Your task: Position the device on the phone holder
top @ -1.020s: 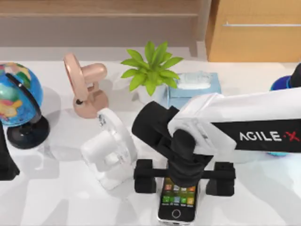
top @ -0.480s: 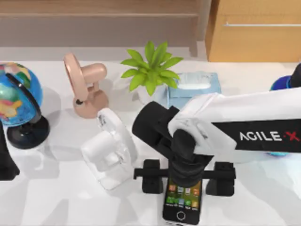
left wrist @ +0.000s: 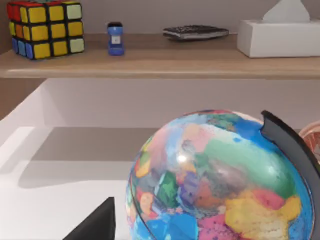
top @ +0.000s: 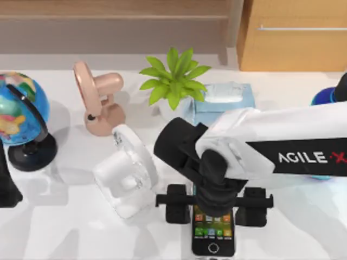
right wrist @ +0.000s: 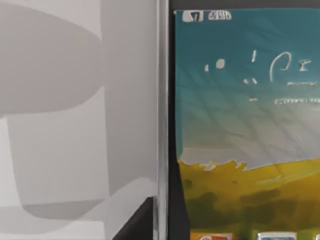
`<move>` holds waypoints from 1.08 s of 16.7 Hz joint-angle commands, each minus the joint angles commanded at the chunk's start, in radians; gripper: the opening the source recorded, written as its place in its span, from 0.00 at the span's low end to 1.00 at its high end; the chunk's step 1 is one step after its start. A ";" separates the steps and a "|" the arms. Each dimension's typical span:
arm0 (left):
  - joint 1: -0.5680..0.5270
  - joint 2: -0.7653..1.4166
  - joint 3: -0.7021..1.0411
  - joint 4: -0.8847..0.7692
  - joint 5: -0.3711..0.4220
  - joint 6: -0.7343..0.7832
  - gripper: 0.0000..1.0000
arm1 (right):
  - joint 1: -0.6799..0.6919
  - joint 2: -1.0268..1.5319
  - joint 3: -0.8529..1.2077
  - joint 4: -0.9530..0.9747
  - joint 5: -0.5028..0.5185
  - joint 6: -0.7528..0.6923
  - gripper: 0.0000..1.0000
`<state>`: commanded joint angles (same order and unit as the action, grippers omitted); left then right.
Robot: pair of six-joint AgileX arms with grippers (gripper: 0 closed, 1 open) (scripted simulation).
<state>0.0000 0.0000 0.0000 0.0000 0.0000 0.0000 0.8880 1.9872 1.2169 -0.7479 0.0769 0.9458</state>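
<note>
Device: slim, flat smartphone, black frame with silver edges, lit screen with a teal-to-yellow-green wallpaper, a row of app icons and a round home button. It lies face up at the near edge of the table, right of centre; its upper end is covered by the right gripper. In the right wrist view the phone is seen close up, its silver edge a straight vertical band against the pale tabletop.

Right gripper: black, directly over the phone's top end, fingers closed in on either side of it, at its edges. The white arm, lettered AGILEX, reaches in from the table's right.

Phone holder: glossy white plastic, rounded block base with a tilted round back plate, just left of the gripper, unoccupied.

Surroundings, behind: pink desk fan; green leafy plant; pale blue tissue box; a blue object at the right edge, partly hidden by the arm. Globe on a black stand at the far left.

Left gripper: dark form at the table's left edge beside the globe; finger state cannot be told.

Left wrist view: globe close up; shelf with colour cube, small blue item, dark calculator and white tissue box.
</note>
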 joint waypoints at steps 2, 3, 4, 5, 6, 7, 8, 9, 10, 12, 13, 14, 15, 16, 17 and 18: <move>0.000 0.000 0.000 0.000 0.000 0.000 1.00 | -0.002 -0.026 -0.026 0.003 -0.007 0.015 0.00; 0.000 0.000 0.000 0.000 0.000 0.000 1.00 | -0.004 -0.041 -0.034 0.007 -0.011 0.023 0.00; 0.000 0.000 0.000 0.000 0.000 0.000 1.00 | -0.004 -0.054 -0.035 0.011 -0.014 0.029 0.00; 0.000 0.000 0.000 0.000 0.000 0.000 1.00 | -0.003 -0.062 -0.031 0.013 -0.016 0.033 0.00; 0.000 0.000 0.000 0.000 0.000 0.000 1.00 | -0.003 -0.063 -0.024 0.012 -0.017 0.033 0.00; 0.000 0.000 0.000 0.000 0.000 0.000 1.00 | -0.002 -0.060 -0.015 0.006 -0.016 0.030 0.00; 0.000 0.000 0.000 0.000 0.000 0.000 1.00 | -0.002 -0.054 -0.003 -0.006 -0.013 0.024 0.00; 0.000 0.000 0.000 0.000 0.000 0.000 1.00 | -0.002 -0.046 0.010 -0.022 -0.010 0.015 0.00; 0.000 0.000 0.000 0.000 0.000 0.000 1.00 | -0.002 -0.039 0.025 -0.040 -0.006 0.006 0.00; 0.000 0.000 0.000 0.000 0.000 0.000 1.00 | -0.001 -0.027 0.047 -0.069 0.001 -0.005 0.00; 0.000 0.000 0.000 0.000 0.000 0.000 1.00 | -0.001 -0.026 0.049 -0.072 0.002 -0.006 0.00; 0.000 0.000 0.000 0.000 0.000 0.000 1.00 | -0.001 -0.026 0.049 -0.072 0.002 -0.006 0.00; 0.000 0.000 0.000 0.000 0.000 0.000 1.00 | -0.001 -0.026 0.049 -0.072 0.002 -0.006 0.00; 0.000 0.000 0.000 0.000 0.000 0.000 1.00 | -0.002 -0.030 0.047 -0.069 0.000 -0.003 0.00; 0.000 0.000 0.000 0.000 0.000 0.000 1.00 | -0.002 -0.030 0.047 -0.069 0.000 -0.003 0.00; 0.000 0.000 0.000 0.000 0.000 0.000 1.00 | -0.009 -0.039 0.048 -0.074 -0.003 -0.008 0.00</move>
<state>0.0000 0.0000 0.0000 0.0000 0.0000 0.0000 0.8789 1.9483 1.2646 -0.8214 0.0742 0.9376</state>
